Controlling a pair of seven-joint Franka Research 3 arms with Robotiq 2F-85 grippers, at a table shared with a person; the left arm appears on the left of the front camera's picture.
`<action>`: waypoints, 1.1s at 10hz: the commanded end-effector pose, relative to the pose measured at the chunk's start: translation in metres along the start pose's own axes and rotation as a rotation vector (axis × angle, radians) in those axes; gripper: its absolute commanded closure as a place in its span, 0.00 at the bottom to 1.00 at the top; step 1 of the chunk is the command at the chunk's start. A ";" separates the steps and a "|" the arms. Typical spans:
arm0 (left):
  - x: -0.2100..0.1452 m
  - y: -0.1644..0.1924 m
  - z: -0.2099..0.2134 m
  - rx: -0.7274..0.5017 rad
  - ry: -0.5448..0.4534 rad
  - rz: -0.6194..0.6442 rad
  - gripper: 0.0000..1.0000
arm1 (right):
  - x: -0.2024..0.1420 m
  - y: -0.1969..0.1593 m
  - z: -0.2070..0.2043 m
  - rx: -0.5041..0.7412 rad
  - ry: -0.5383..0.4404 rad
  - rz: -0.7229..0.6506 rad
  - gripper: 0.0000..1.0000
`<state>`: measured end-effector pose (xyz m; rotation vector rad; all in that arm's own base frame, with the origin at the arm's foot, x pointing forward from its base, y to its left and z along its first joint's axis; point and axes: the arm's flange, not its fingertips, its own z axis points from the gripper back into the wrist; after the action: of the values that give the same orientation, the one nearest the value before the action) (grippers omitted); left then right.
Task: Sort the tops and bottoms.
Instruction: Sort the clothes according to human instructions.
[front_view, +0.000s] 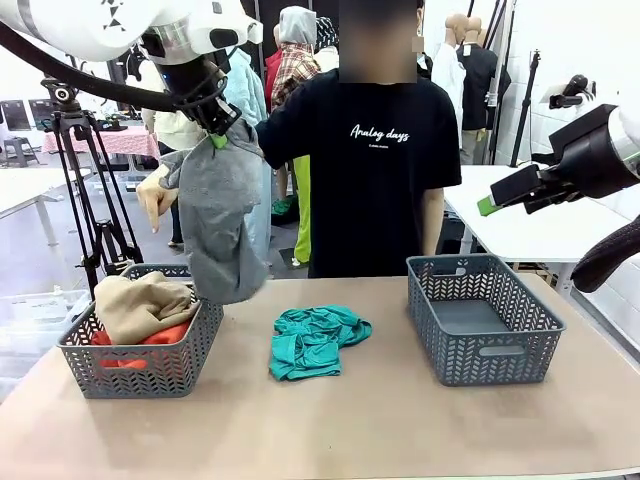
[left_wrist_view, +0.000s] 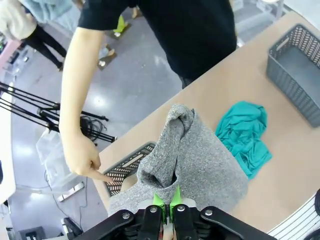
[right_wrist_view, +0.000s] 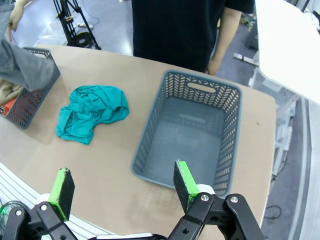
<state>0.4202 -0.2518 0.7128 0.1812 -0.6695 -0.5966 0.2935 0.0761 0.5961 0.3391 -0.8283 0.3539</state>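
Grey top (front_view: 222, 215) hangs long-ways down from your left gripper (left_wrist_view: 166, 200), which is pinched onto its upper end. The left basket (front_view: 140, 375) sits below, a touch leftward. It holds two tops, tan (front_view: 140, 305) and orange-red (front_view: 165, 335). One teal top (front_view: 312, 342) lies between the two baskets. Your right gripper (right_wrist_view: 122, 186) is spread wide, holding nothing.

Four tops (front_view: 222, 215) (front_view: 312, 342) (front_view: 140, 302) (front_view: 168, 335); two grey baskets (front_view: 140, 375) (front_view: 490, 362); one person (front_view: 360, 190).
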 end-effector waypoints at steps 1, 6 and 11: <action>-0.001 0.024 -0.002 0.071 0.012 0.043 1.00 | -0.002 0.000 -0.002 0.002 0.000 -0.013 0.00; -0.042 0.093 -0.017 0.096 0.062 0.162 1.00 | -0.002 0.000 -0.002 0.002 0.000 -0.013 0.00; -0.100 0.109 -0.090 0.213 0.250 0.227 1.00 | -0.002 0.000 -0.002 0.002 0.000 -0.013 0.00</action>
<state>0.4663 -0.1148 0.6446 0.2931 -0.5065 -0.3230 0.2935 0.0761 0.5961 0.3385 -0.8283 0.3536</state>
